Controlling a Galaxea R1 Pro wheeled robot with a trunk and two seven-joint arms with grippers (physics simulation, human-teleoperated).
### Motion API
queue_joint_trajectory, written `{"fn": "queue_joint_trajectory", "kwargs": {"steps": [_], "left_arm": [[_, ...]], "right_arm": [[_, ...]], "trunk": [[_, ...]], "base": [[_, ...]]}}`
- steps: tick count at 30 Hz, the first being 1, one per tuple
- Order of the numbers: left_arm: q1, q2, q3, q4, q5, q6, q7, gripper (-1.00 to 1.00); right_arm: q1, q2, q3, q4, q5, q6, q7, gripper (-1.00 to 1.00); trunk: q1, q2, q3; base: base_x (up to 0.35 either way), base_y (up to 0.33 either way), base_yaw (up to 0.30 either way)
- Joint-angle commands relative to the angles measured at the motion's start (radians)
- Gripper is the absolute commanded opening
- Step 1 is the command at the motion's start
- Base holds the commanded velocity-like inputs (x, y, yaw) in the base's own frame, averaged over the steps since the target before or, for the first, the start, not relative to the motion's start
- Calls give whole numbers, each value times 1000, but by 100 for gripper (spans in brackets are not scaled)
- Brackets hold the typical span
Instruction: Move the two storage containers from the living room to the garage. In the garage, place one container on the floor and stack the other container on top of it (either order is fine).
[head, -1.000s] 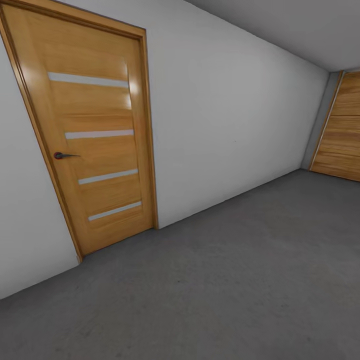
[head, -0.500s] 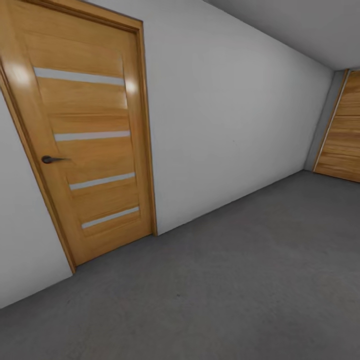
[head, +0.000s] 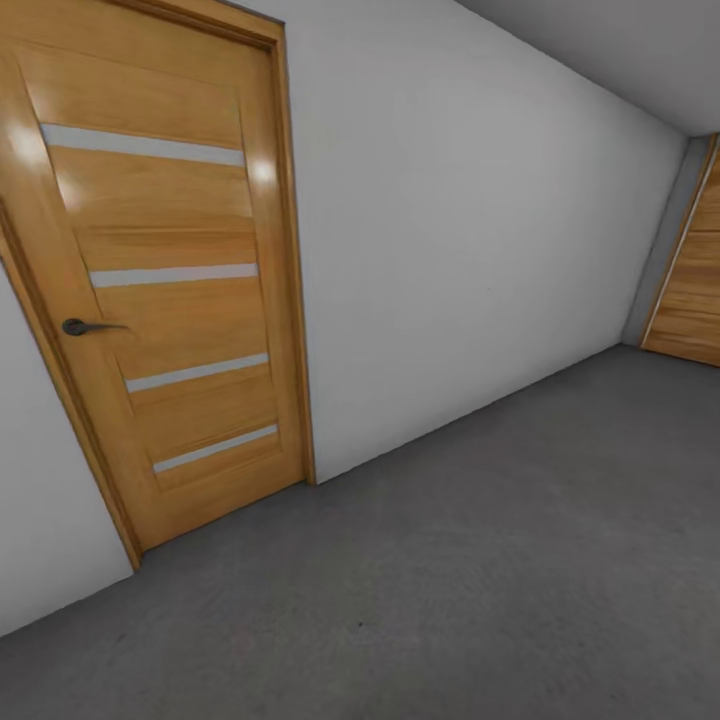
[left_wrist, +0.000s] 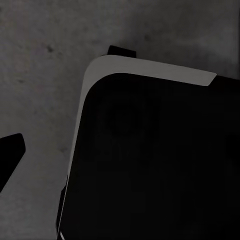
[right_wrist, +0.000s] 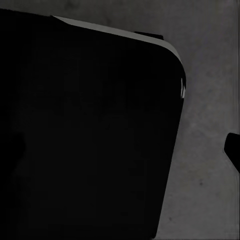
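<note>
Room: the garage — pale grey wall (head: 470, 250), grey ceiling (head: 620, 50) and the dark grey, mottled floor (head: 480, 560), seen from the head camera at a tilt.

Landmark: a closed orange-brown wooden door (head: 165, 300) with four pale horizontal strips, set in the wall on the left side of the head view.

Door handle: a dark lever handle (head: 85, 326) on the door's left edge, about halfway up.

Beyond the door: bare wall runs on to the right of the door as far as the far corner, where a strip of a wooden-plank garage door (head: 690, 280) stands well apart from it.

Floor: rough concrete-like surface from the foot of the door to the near edge of the head view; the same surface (left_wrist: 35, 75) lies beneath both wrist cameras.

Robot body: a large black panel with a pale rounded rim (left_wrist: 150, 160) lies under the left wrist camera, and a like panel (right_wrist: 85, 130) under the right wrist camera.

Left pincer: one dark tip (left_wrist: 10, 155) juts in at the picture's edge — whether it is spread or pressed together cannot be told.

Right pincer: one dark tip (right_wrist: 233, 150) at the picture's edge, its state likewise not to be told.

Storage containers: neither red-orange box can be placed from these views.
</note>
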Motion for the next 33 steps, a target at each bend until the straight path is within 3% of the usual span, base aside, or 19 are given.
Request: {"fn": "queue_joint_trajectory", "kwargs": {"steps": [1,33], "left_arm": [[0,0,4,-1,3,0,1,100],[0,0,5,-1,3,-3,1,100]], "right_arm": [[0,0,7,1,2,-4,-1,100],[0,1,3,0,-1,-10,-4,100]], "trunk": [[1,0,-1],[1,0,-1]], "base": [[322,0,236],[322,0,273]]}}
